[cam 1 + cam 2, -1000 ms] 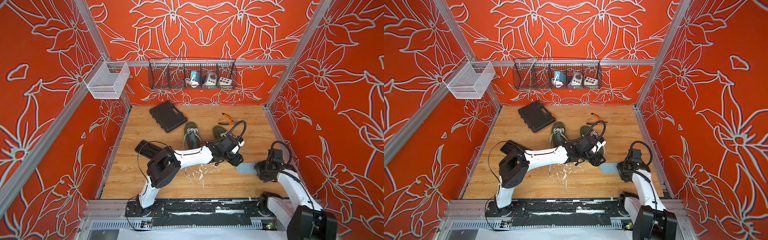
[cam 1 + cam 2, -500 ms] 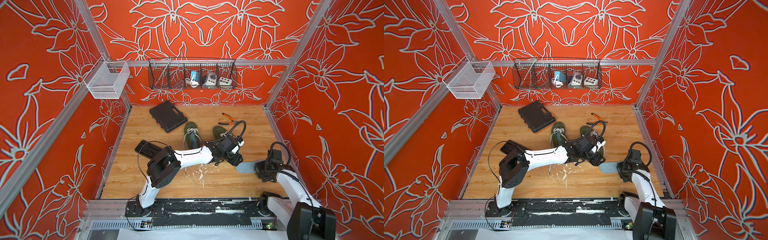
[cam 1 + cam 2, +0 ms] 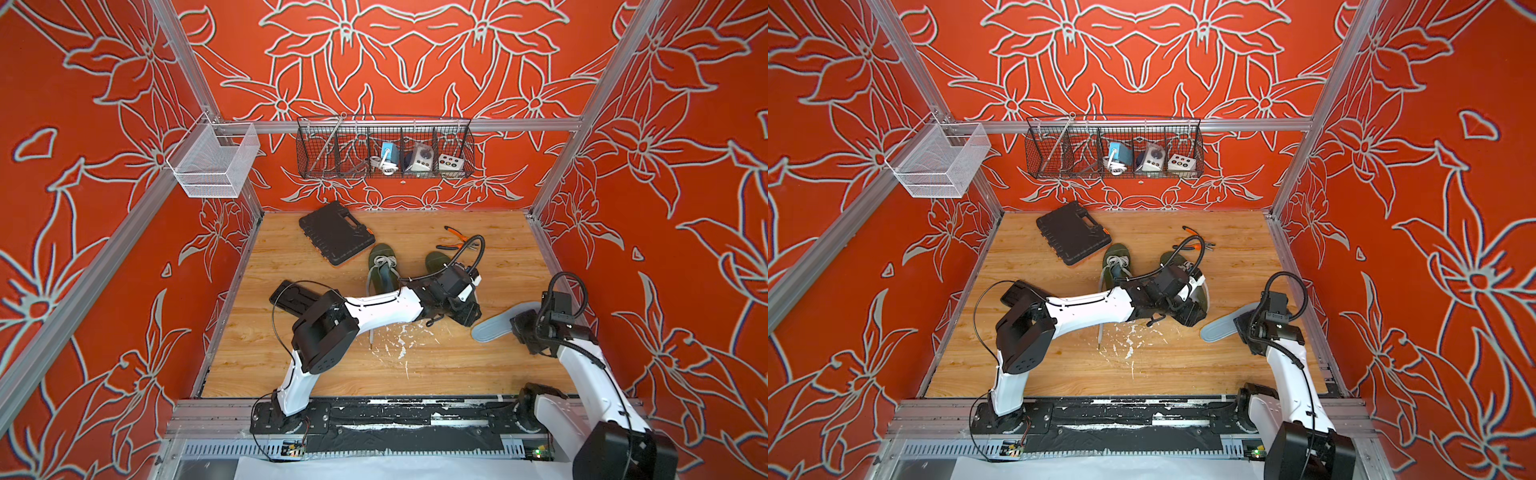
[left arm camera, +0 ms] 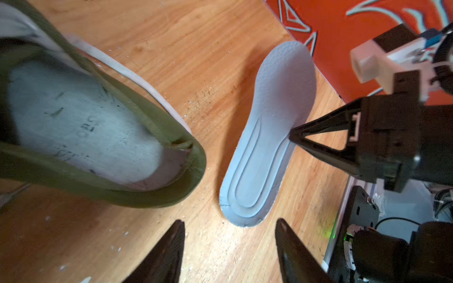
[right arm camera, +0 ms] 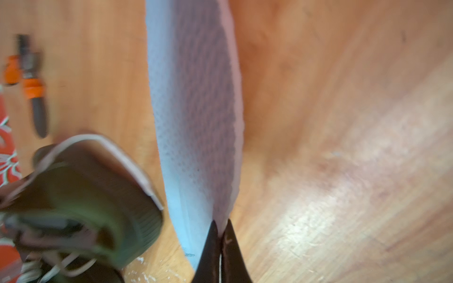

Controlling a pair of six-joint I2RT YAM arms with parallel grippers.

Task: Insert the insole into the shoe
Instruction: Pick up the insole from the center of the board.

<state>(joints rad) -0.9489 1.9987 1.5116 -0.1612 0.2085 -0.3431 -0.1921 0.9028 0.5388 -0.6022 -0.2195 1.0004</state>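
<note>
The grey insole (image 3: 496,323) lies on the wooden counter (image 3: 457,365) at about 4 o'clock, close to the side wall and outside the shoe. The right fingers (image 5: 232,254) are pinched shut on its long edge. The right wrist view shows the two tips meeting on the foam, with the dimpled face of the insole (image 5: 193,110) tilted up on edge. In both top views that grip is hidden under the right arm's wrist, so just the heel half of the insole (image 3: 1221,327) shows.

The open olive-green shoe (image 4: 157,193) sits near the middle of the counter, with the insole at about 4 o'clock from it. In a top view the left arm covers most of it, so only the toe (image 3: 436,259) shows. The left wrist view looks straight into its mouth, where a pale liner fills the bottom, and shows a strip of bare wood between its heel and the insole (image 4: 269,137).

The left fingers (image 4: 169,247) are spread apart and hold nothing. They hover over the wood just short of both heels. A second, laced shoe (image 3: 382,266) stands at 9 o'clock from the first one. Orange-handled pliers (image 3: 457,237) lie toward 1 o'clock and a black tool case (image 3: 336,239) lies toward 11 o'clock.
</note>
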